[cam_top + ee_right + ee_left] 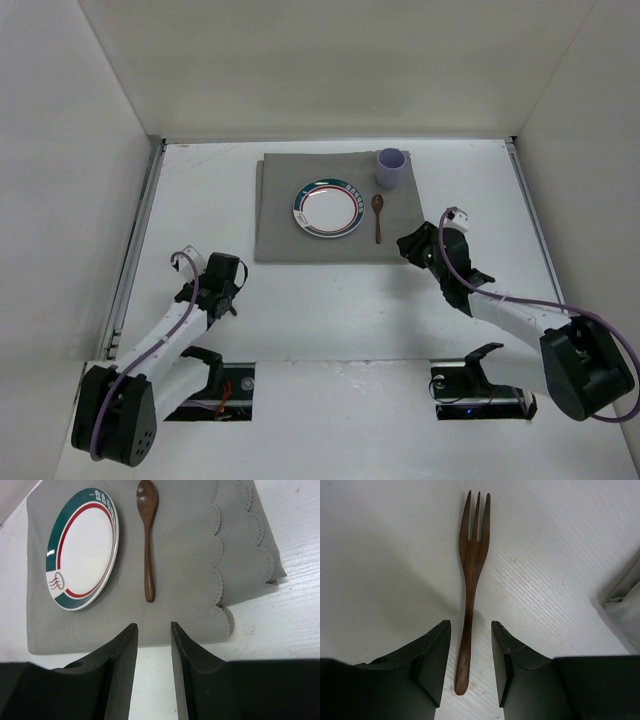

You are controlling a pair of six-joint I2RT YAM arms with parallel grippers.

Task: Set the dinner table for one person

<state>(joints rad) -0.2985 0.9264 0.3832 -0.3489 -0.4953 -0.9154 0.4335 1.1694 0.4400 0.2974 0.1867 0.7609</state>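
Wooden fork (470,580) lies near the left edge of the dinner table (385,555), handle running straight between the half-parted, not-yet-touching jaws of my left gripper (471,630), tines pointing away.

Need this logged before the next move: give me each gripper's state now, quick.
Left gripper: jaws open, set around the handle of the fork, a gap on both sides.
Right gripper: jaws open, holding nothing.

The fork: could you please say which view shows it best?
Left wrist view: the fork lies whole on the table. The top view mostly hides it under the left gripper; the right wrist view lacks it.
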